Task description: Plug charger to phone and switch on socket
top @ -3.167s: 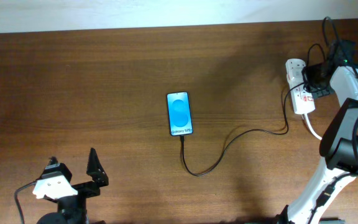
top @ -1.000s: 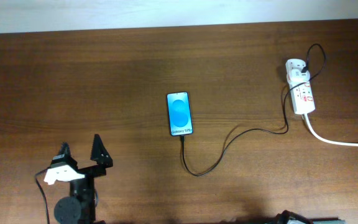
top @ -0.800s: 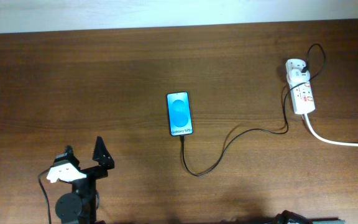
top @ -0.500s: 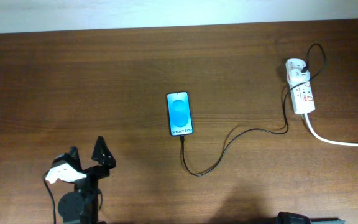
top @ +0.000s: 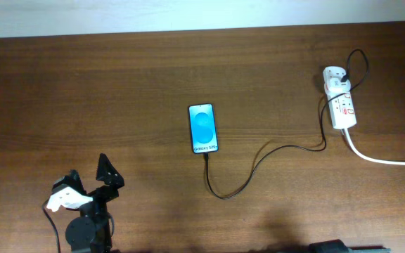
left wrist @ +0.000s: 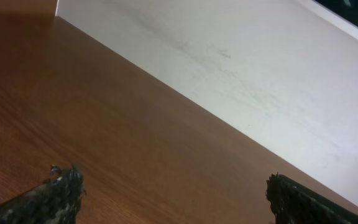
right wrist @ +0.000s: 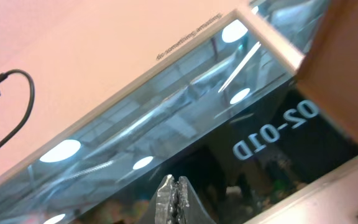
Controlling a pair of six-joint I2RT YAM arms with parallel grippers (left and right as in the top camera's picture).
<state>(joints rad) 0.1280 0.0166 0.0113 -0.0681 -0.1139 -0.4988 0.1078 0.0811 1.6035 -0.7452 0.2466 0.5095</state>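
The phone point(top: 204, 128) lies flat at the table's middle, blue screen up. The thin black charger cable point(top: 259, 160) runs from the phone's near end in a loop to the right and up to the white socket strip point(top: 339, 105) at the far right, where a plug sits in it. My left gripper point(top: 88, 176) is open and empty at the front left, far from the phone; in the left wrist view point(left wrist: 173, 193) its fingers are spread over bare wood. My right gripper point(right wrist: 174, 186) is shut and empty, pointing away from the table at a glass wall; it is out of the overhead view.
The thick white cord point(top: 382, 159) leaves the socket toward the right edge. A white wall borders the table's far edge point(top: 188, 29). A dark part of the right arm's base point(top: 329, 247) shows at the bottom edge.
The right arm has withdrawn from the socket and left the overhead view. The left gripper has drifted slightly away from the front edge. The phone, cable and socket have not moved.
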